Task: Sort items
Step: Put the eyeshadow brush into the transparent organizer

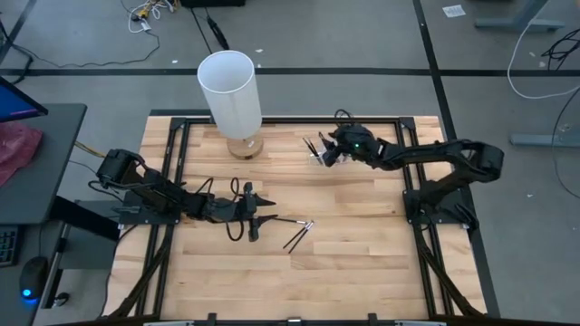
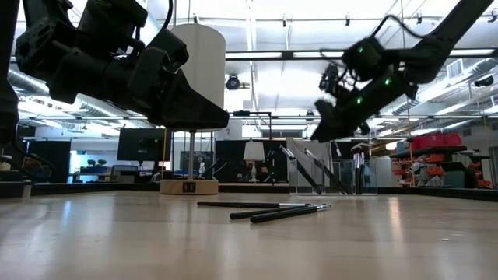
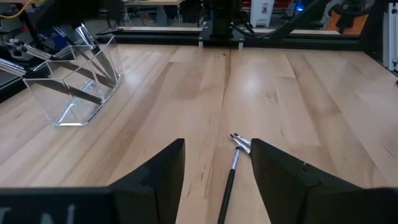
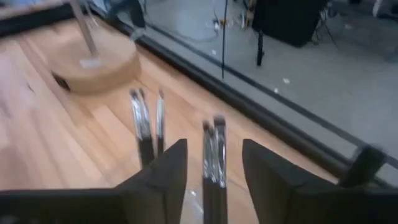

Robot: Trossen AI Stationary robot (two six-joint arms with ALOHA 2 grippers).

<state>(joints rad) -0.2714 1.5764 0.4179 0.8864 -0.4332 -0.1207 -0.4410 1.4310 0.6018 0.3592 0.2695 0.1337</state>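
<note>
A few dark brushes (image 1: pixel 297 232) lie flat on the wooden table near its middle, and they also show in the low view (image 2: pixel 268 208). My left gripper (image 1: pixel 268 214) hovers open just left of them. One brush (image 3: pixel 231 174) lies ahead of its fingertips (image 3: pixel 217 146). The small clear holder (image 3: pixel 74 87) stands at the far right with several brushes leaning in it. My right gripper (image 1: pixel 324 152) hangs open over that holder. A pair of upright brushes (image 4: pixel 213 155) stands between its fingers without touching them, and more brushes (image 4: pixel 144 127) stand beside.
A tall white cylinder (image 1: pixel 231 86) on a round wooden base (image 1: pixel 243 145) stands at the far middle of the table, left of the holder. A black frame (image 1: pixel 181 122) runs around the tabletop. Bare wood lies toward the near edge.
</note>
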